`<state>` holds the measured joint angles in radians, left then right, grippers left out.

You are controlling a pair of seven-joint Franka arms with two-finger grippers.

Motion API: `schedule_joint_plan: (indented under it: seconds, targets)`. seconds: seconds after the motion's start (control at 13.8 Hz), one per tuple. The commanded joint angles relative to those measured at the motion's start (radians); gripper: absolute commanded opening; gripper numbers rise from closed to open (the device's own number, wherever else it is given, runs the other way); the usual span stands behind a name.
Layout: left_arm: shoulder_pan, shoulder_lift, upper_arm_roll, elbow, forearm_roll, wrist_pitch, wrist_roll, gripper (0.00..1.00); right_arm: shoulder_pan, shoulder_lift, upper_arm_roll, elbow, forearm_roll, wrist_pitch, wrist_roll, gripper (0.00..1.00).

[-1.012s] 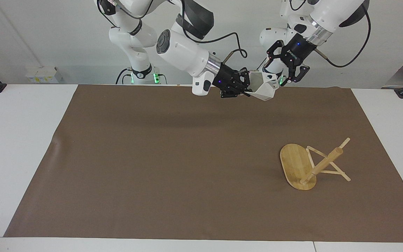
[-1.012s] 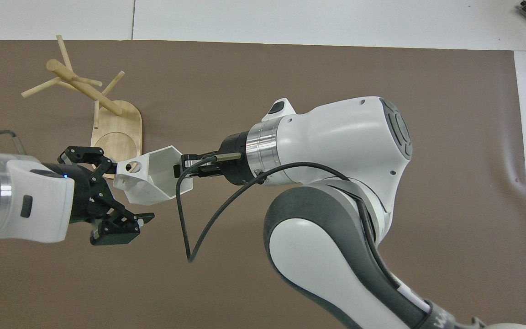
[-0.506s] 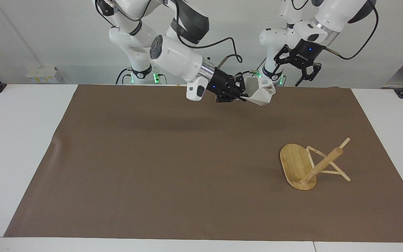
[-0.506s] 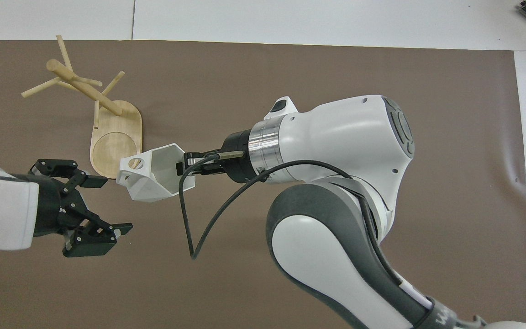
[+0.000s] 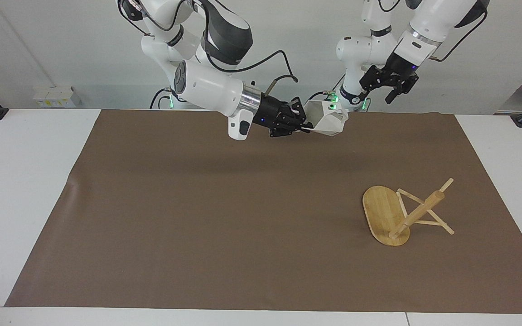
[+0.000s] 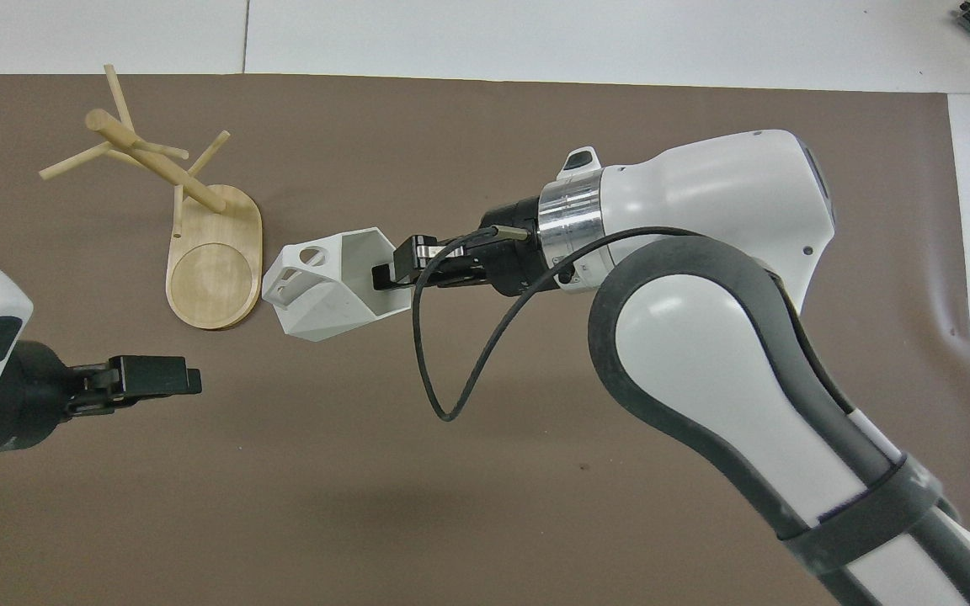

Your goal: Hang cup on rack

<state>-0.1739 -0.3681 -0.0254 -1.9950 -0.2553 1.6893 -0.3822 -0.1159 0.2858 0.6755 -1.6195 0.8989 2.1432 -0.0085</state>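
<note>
Both arms have moved since a second ago. One arm has pulled the cup (image 5: 327,118) away from the left claw (image 5: 396,88), and the left claw has gone back toward its own end of the counter (image 5: 30,199).

Two arms, two claws, one cup, one rack and one brown mat (image 5: 224,217) can be counted.

Up in the air, the right claw (image 5: 305,124) is clenched on the cup's rim. One finger is inside the cup and one is outside. The cup is white with flat sides. It is tipped on its side, and its handle with the round hole points away from the claw. It hangs over the mat, well in from its edges.

Nothing is in the left claw. Its fingers are spread apart. It hangs high in the air, well apart from the cup.

One wooden rack (image 5: 401,215) stands upright on the mat, toward the left arm's end. Its oval base lies flat, and its thick post stands up with thin pegs sticking out. It is well apart from the cup and nothing hangs on it.
</note>
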Motion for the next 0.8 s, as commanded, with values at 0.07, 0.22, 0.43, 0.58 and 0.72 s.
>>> schedule_joint_plan:
  seconds: [0.07,0.22,0.43,0.58,0.72]
  targets:
    - [0.010,0.032,-0.014,0.014,-0.004,0.013,-0.371,1.00,-0.008,0.000,0.007,0.012,0.041,-0.014,-0.027,0.00]
    - [0.005,0.099,-0.013,0.076,-0.048,0.013,-0.591,1.00,-0.008,0.000,0.007,0.010,0.041,-0.016,-0.025,0.00]
    - [0.008,0.153,-0.013,0.126,-0.112,0.039,-0.878,1.00,-0.008,-0.002,0.006,0.010,0.041,-0.036,-0.024,0.00]
    - [0.017,0.184,-0.013,0.156,-0.156,0.040,-1.008,1.00,-0.008,-0.002,0.006,0.012,0.041,-0.036,-0.024,0.00]
    - [0.019,0.254,-0.011,0.218,-0.198,-0.009,-1.110,1.00,-0.008,-0.002,0.006,0.012,0.041,-0.034,-0.024,0.00]
